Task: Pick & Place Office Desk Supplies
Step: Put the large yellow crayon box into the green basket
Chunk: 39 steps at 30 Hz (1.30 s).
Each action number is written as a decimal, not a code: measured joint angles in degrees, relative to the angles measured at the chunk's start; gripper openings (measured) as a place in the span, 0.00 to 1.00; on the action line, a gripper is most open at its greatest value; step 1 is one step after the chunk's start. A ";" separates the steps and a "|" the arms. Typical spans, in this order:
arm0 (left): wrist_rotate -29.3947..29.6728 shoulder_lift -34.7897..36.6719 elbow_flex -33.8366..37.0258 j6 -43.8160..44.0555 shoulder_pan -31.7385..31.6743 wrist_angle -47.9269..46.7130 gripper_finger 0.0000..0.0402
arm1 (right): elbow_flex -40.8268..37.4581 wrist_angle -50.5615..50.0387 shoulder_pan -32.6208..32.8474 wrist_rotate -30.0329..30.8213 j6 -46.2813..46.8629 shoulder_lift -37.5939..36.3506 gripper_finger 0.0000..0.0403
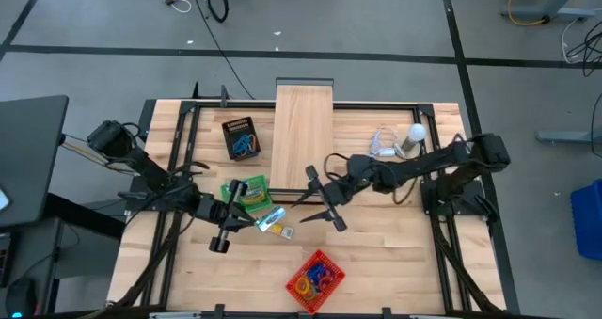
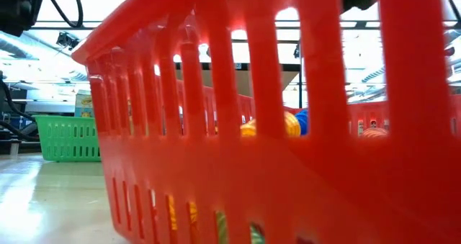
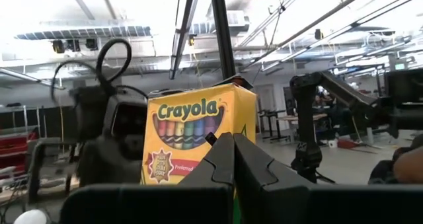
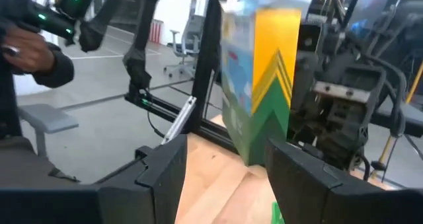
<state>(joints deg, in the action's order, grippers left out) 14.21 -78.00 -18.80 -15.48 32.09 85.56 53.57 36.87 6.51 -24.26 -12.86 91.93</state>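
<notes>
Between both pincers, upright crayon box (image 4: pixel 259 78); red basket (image 1: pixel 315 279) nearby.

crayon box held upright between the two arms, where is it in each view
High view: the crayon box is below centre, between both tools.
Low view: not in it; the red basket fills the picture.
Left wrist view: centre, front label facing the camera, behind the shut left tool.
Right wrist view: upper centre, beyond the open right tool.
Shared landmark: the box itself, facing each wrist camera.

Crayon box (image 4: pixel 261 85), yellow/green, is being shown upright at frame centre above wooden table (image 4: pixel 218 178), w/ right gripper (image 4: pixel 225 178) fingers spread apart below it.
</notes>
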 joint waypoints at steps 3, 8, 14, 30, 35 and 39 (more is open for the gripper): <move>-1.67 0.00 -0.16 1.00 -1.53 -0.22 0.00 | 2.32 0.06 -0.85 -1.36 -0.02 2.46 0.52; -3.02 0.00 -0.16 1.45 -2.57 -0.67 0.00 | 4.86 0.01 -1.66 -3.45 -0.07 3.77 0.52; -3.95 -0.02 -0.14 1.66 -2.94 -1.42 0.00 | 5.92 -0.72 -1.67 -4.10 -1.08 3.77 0.52; -9.54 -1.69 -3.04 2.55 -8.72 -0.83 0.00 | 5.96 0.20 -2.67 -3.71 -1.96 4.96 0.52; -12.00 -5.37 -5.01 3.21 -10.74 0.37 0.00 | 5.94 0.55 -2.72 -3.18 -1.98 5.07 0.52; -11.00 -7.41 -5.97 3.99 -12.42 1.03 0.00 | 5.96 2.08 -2.61 -4.26 -2.08 5.03 0.51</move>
<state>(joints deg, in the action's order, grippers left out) 3.21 -85.41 -24.77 -11.49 19.67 86.59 59.53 38.96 3.90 -28.52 -14.94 96.96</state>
